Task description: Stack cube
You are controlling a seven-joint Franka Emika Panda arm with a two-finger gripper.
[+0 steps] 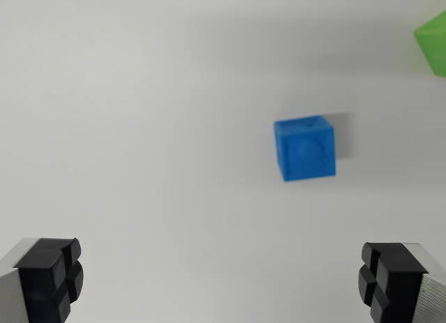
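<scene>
Claw (223,285) spread wide, empty; blue cube (304,147) beyond, green cube (433,41) far right edge, well apart.

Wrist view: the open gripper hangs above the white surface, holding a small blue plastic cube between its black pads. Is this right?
Not quite. In the wrist view the gripper is open and holds nothing; the small blue plastic cube rests on the white surface, apart from the black pads.
</scene>
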